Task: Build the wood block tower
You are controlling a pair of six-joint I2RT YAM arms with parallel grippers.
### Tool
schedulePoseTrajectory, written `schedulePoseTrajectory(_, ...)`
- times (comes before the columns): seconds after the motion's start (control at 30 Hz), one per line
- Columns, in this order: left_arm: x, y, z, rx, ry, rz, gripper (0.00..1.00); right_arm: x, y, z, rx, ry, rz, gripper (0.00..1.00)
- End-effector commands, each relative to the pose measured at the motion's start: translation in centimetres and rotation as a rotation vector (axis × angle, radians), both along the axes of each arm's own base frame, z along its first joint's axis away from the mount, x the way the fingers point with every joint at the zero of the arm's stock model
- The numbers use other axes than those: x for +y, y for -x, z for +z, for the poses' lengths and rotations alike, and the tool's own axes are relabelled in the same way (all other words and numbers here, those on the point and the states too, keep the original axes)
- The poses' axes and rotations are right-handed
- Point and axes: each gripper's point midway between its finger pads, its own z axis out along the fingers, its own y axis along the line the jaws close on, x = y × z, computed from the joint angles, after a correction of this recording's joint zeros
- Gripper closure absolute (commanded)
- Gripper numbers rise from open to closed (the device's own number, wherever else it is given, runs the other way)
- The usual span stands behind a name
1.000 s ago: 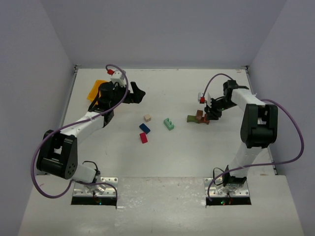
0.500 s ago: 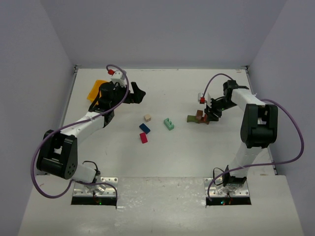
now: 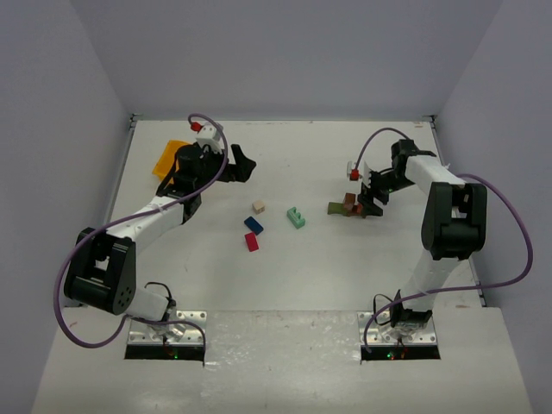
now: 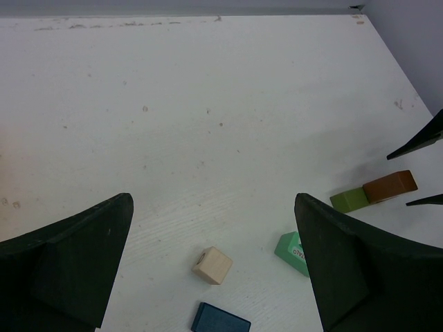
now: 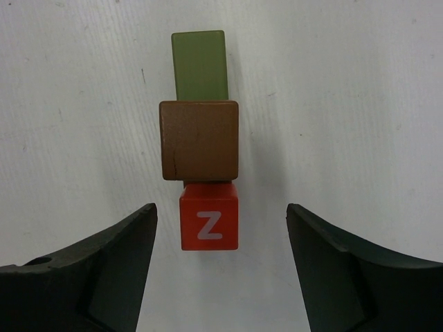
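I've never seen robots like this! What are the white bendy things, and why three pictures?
They are two robot arms bolted to a table, each with a two-finger pincer. One picture looks down from above; the other two come from wrist cameras, so the dark shapes are fingers. Lying loose: a tan block, blue block, red block and teal block, plus an orange tray far left. The right gripper sits over a line of three: olive block, brown block, orange-red Z block. It and the left gripper are open, holding nothing.
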Motion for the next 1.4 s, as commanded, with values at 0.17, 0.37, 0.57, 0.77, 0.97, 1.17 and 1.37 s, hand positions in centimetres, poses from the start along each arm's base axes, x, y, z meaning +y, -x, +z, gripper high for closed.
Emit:
schedulePoseTrajectory(0.17,-0.72,-0.36,3.04,-0.091,0.006,-0.013,0.0,-0.47,-1.76,0.72,-0.064,0.019,-0.035,0.19)
schedulePoseTrajectory(0.37,-0.96,-0.28,3.19,-0.1,-0.002,-0.021,0.0,-0.51,-1.59,0.64,-0.063,0.023,-0.032,0.19)
schedulePoseTrajectory(0.57,-1.08,-0.25,3.08,-0.1,-0.006,-0.021,0.0,-0.52,-1.45,0.71,-0.064,0.025,-0.026,0.19)
schedulePoseTrajectory(0.77,-1.16,-0.24,3.17,-0.1,-0.008,-0.023,0.0,-0.5,-1.37,0.78,-0.068,0.024,-0.026,0.19)
schedulePoseTrajectory(0.97,-1.25,-0.19,3.04,-0.099,-0.012,-0.023,0.0,-0.75,-1.49,0.74,-0.082,0.039,-0.034,0.18)
schedulePoseTrajectory(1.17,-1.43,-0.14,3.08,-0.099,-0.015,-0.025,0.0,-0.77,-1.74,0.72,-0.089,0.038,-0.042,0.19)
schedulePoseTrajectory(1.37,-1.53,-0.11,3.11,-0.1,-0.017,-0.027,0.0,-0.83,-1.91,0.8,-0.093,0.04,-0.049,0.18)
